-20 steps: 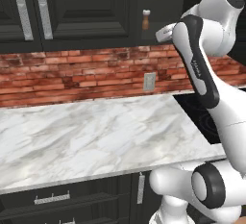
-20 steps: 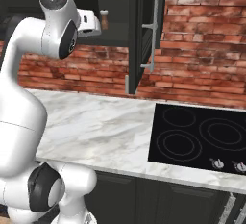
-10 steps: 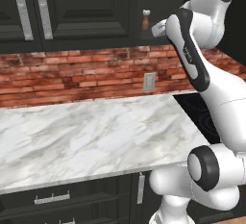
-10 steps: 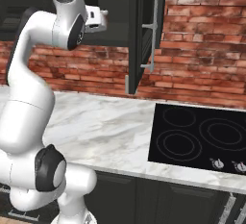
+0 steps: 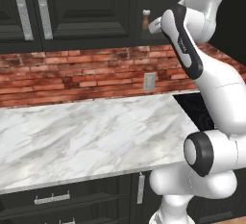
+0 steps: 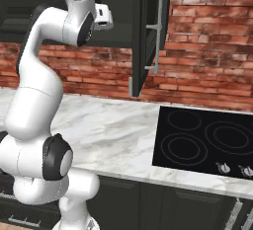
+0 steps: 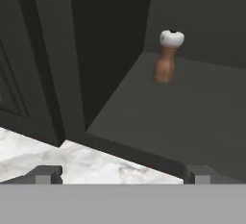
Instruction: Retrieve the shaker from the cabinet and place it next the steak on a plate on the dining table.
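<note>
Shaker (image 7: 167, 57) upright on cabinet (image 7: 192, 107) shelf — unobstructed.

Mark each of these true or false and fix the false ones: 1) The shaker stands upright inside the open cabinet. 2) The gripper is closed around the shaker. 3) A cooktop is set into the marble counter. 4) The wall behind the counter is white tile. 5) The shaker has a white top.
1) True. The shaker stands upright on the floor of the open cabinet.
2) False. The gripper is open, its fingertips wide apart, and the shaker is ahead of it, untouched.
3) True. A black cooktop sits in the marble counter.
4) False. The wall is red brick.
5) True. Its body is brown wood with a white rounded top.
</note>
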Available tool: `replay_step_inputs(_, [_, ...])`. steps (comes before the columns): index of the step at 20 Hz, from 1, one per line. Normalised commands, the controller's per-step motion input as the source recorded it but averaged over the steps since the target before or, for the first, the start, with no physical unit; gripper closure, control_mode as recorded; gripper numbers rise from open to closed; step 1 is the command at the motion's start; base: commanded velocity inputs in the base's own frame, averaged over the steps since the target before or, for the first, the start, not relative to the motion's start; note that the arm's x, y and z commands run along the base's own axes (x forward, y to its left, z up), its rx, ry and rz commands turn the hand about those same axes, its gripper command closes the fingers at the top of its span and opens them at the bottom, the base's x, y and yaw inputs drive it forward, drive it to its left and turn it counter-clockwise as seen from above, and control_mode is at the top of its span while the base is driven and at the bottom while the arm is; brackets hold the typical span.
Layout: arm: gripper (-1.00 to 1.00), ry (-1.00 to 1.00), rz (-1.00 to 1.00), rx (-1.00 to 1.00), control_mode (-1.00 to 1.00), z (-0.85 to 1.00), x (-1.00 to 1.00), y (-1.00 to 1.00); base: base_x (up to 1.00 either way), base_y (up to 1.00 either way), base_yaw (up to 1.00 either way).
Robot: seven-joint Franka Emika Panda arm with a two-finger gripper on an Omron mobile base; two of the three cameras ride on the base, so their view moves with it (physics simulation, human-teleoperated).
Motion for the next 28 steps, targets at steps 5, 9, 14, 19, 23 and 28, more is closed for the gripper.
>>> replay_step_inputs(5, [-1.00,0.00,0.08,0.00,-1.00,0.02,0.29,-0.06,0.00,0.00,0.00])
replay_step_inputs(9, [-1.00,0.00,0.08,0.00,-1.00,0.04,0.26,-0.11,0.00,0.00,0.00])
replay_step_inputs(14, [-1.00,0.01,0.07,0.00,-1.00,0.06,0.29,-0.09,0.00,0.00,0.00])
replay_step_inputs(19, [-1.00,0.01,0.05,0.00,-1.00,0.01,0.32,-0.06,0.00,0.00,0.00])
replay_step_inputs(23, [-1.00,0.03,0.04,0.00,-1.00,0.00,0.29,-0.01,0.00,0.00,0.00])
replay_step_inputs(28, [-1.00,0.04,0.03,0.00,-1.00,0.06,0.32,0.00,0.00,0.00,0.00])
